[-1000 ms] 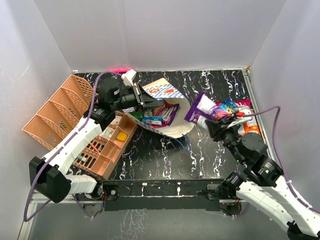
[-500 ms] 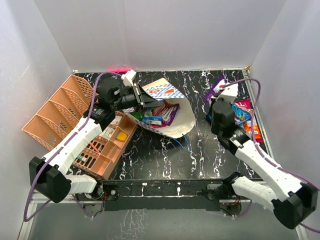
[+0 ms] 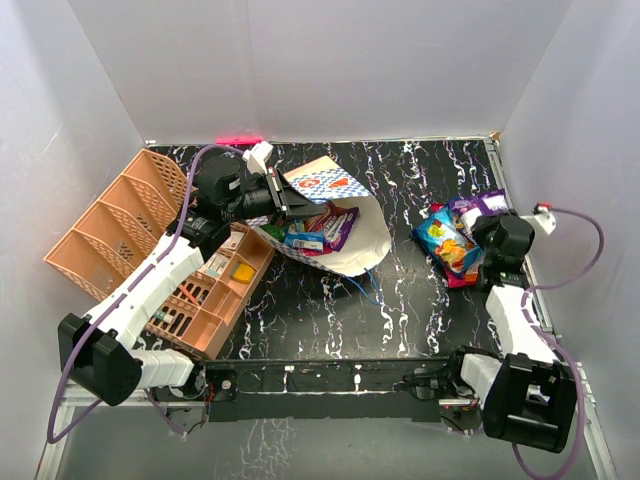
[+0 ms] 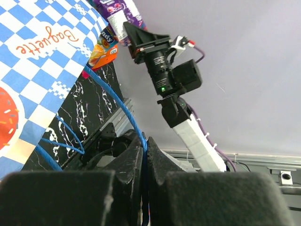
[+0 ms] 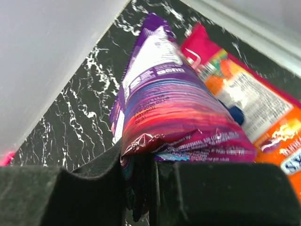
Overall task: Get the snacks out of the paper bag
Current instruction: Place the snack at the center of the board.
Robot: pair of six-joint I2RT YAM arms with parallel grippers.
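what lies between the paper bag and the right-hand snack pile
Nothing: bare marbled table separates the paper bag from the snack pile, per the top view.

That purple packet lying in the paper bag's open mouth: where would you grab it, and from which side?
Probably its exposed right edge, coming down from above and the right. The purple packet lies on top of the other packets in the paper bag, whose mouth gapes that way, and the left end effector blocks the opposite side, pinching the bag's cord.

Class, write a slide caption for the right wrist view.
Right gripper clamps a purple snack packet beside an orange packet over the black table.
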